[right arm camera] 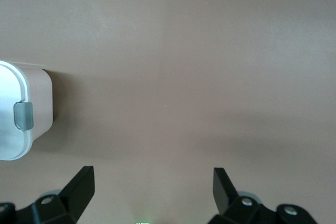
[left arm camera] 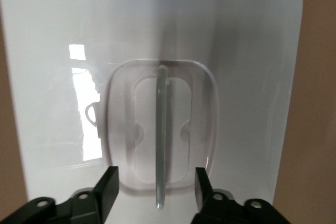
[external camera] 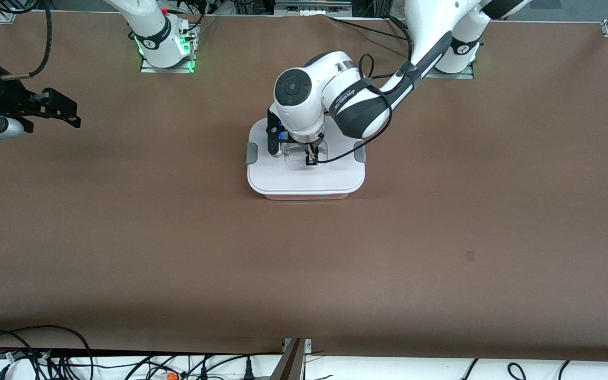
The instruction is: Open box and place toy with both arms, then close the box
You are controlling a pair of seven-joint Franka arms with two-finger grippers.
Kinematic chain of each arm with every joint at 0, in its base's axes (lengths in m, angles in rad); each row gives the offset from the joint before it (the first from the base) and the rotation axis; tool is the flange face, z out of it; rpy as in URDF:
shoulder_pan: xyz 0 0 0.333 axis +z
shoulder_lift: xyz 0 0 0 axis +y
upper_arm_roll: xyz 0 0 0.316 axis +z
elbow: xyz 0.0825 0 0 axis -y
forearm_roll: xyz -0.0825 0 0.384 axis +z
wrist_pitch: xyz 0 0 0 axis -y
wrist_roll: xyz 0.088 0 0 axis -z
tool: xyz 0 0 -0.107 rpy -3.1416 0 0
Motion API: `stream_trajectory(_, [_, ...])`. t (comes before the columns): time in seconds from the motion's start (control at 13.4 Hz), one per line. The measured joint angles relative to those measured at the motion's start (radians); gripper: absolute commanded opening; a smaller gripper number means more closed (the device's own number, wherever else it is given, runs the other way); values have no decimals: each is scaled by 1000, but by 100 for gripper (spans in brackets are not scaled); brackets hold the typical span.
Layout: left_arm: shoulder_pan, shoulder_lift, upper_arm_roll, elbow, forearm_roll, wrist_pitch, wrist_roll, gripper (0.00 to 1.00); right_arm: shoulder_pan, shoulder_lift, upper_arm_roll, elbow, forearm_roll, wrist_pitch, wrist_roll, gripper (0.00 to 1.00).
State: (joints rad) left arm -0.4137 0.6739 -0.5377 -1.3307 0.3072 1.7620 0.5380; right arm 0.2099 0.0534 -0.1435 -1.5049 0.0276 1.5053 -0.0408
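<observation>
Box (external camera: 306,177) lies lid-on, long axis end-to-end — left end effector (left arm camera: 156,187) astride its handle (left arm camera: 161,140), unclenched.

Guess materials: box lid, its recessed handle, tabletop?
Flat white lid: glossy plastic, apparently; it mirrors a bright window patch. Recessed clear handle: see-through plastic, probably; lid shows through. Brown table surface: matte, glare-free, maybe a mat; can't tell.
</observation>
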Motion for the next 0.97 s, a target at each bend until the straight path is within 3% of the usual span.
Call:
stream_trajectory(0.45, [151, -174, 1, 6, -159, -184, -156, 100, 2, 0, 3, 0, 0, 0, 0, 100])
stream_trajectory(0.75, [262, -284, 10, 8, -168, -315, -338, 100, 3, 0, 4, 1, 0, 0, 0, 100])
stream_trajectory(0.97, [287, -346, 128, 7, -181, -331, -377, 100, 3, 0, 4, 1, 0, 0, 0, 100])
